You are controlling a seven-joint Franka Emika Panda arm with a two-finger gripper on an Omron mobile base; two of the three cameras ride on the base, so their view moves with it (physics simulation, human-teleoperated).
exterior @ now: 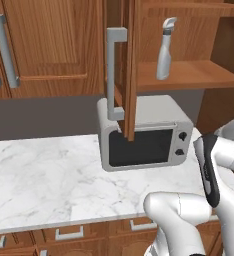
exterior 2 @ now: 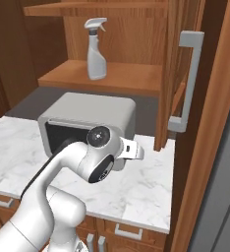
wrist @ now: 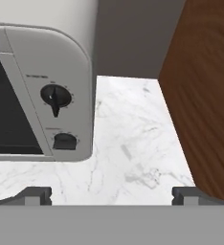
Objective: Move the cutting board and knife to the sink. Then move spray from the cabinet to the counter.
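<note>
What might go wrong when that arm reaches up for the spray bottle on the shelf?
1. The spray bottle stands upright and slim on the cabinet shelf; a nudge from the open gripper would probably tip it over.
2. The cabinet door hangs open right above the microwave; the arm, now low beside the microwave, may bump either on its way up.
</note>
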